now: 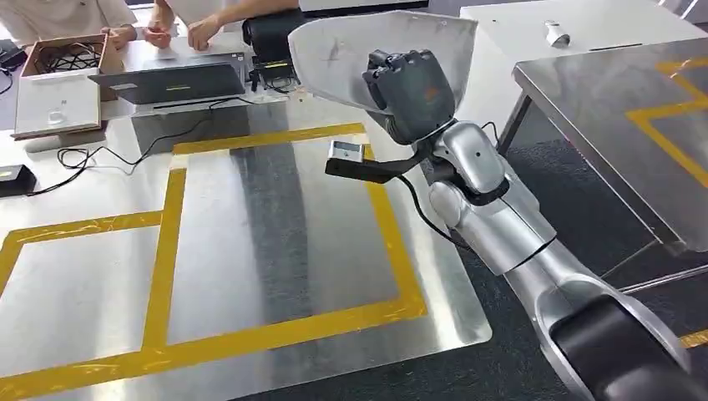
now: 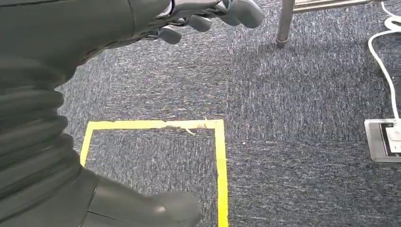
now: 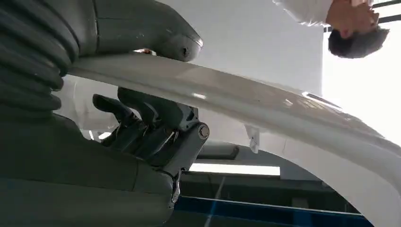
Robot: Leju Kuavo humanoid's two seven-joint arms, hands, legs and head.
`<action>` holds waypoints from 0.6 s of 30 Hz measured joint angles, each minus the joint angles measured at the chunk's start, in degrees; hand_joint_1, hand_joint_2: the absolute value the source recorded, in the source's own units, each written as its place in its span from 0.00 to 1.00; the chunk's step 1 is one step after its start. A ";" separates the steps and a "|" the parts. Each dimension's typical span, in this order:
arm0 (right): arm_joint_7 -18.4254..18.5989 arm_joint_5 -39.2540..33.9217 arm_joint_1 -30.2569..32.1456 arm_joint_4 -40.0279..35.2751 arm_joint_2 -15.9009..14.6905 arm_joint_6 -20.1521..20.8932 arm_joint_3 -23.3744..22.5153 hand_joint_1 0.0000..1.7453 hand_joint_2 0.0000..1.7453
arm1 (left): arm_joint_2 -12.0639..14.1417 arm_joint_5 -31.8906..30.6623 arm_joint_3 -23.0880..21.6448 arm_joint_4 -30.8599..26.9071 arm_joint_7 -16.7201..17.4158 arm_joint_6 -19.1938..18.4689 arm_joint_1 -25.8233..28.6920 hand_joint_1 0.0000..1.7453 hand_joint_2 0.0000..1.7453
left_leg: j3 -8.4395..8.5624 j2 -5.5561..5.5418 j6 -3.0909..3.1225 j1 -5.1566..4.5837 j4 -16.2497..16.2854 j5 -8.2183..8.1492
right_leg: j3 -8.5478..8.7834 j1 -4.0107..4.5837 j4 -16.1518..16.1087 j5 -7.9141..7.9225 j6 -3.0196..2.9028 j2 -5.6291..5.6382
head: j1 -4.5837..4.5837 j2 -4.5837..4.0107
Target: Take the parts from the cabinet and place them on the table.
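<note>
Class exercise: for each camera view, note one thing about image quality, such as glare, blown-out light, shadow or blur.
Head view: the metal table shows a dark streaky reflection and a soft sheen. Left wrist view: evenly lit carpet, with the left hand close up and soft. Right wrist view: bright backlight washes out one side, leaving the right hand dark under the white part.

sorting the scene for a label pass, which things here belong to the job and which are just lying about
Job:
- white curved part, held up by the right hand
- metal table with yellow tape

Lying about:
- laptop
- cardboard box
- second table
- floor socket
- left hand, hanging over carpet
</note>
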 joint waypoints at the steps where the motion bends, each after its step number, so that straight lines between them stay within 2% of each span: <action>1: -0.02 -0.24 0.00 0.31 0.13 -0.15 0.11 1.00 1.00 | 0.00 -0.06 0.00 0.00 0.00 -0.02 -0.05 0.00 1.00 | 0.00 0.00 0.05 -0.02 0.01 -0.03 | 0.03 -0.05 -0.02 0.00 0.42 -0.02 | 0.00 0.00; 6: -0.09 -1.29 -0.68 3.15 2.63 -0.83 1.03 1.00 1.00 | -0.13 -1.38 0.00 0.00 -0.94 -1.29 -0.26 0.00 1.00 | 0.02 0.13 0.06 -0.02 0.01 -0.03 | -0.04 -0.05 0.00 0.04 0.68 0.02 | 0.00 0.00; 10: -0.28 -2.17 -2.75 7.77 6.65 -0.92 1.95 1.00 1.00 | -0.55 -2.03 -0.02 0.00 -2.01 -2.69 -0.58 0.00 1.00 | 0.03 0.23 -0.09 0.18 0.00 0.05 | -0.12 -0.01 0.06 0.03 0.67 0.03 | 0.04 0.00; 18: -0.06 -0.50 -5.17 17.16 15.72 -0.09 4.70 1.00 1.00 | -1.64 -3.72 -0.77 0.00 -1.57 -4.07 -1.26 0.00 1.00 | 0.02 0.23 -0.26 0.24 -0.13 0.11 | -0.27 0.03 0.23 -0.05 0.53 0.07 | 0.26 0.00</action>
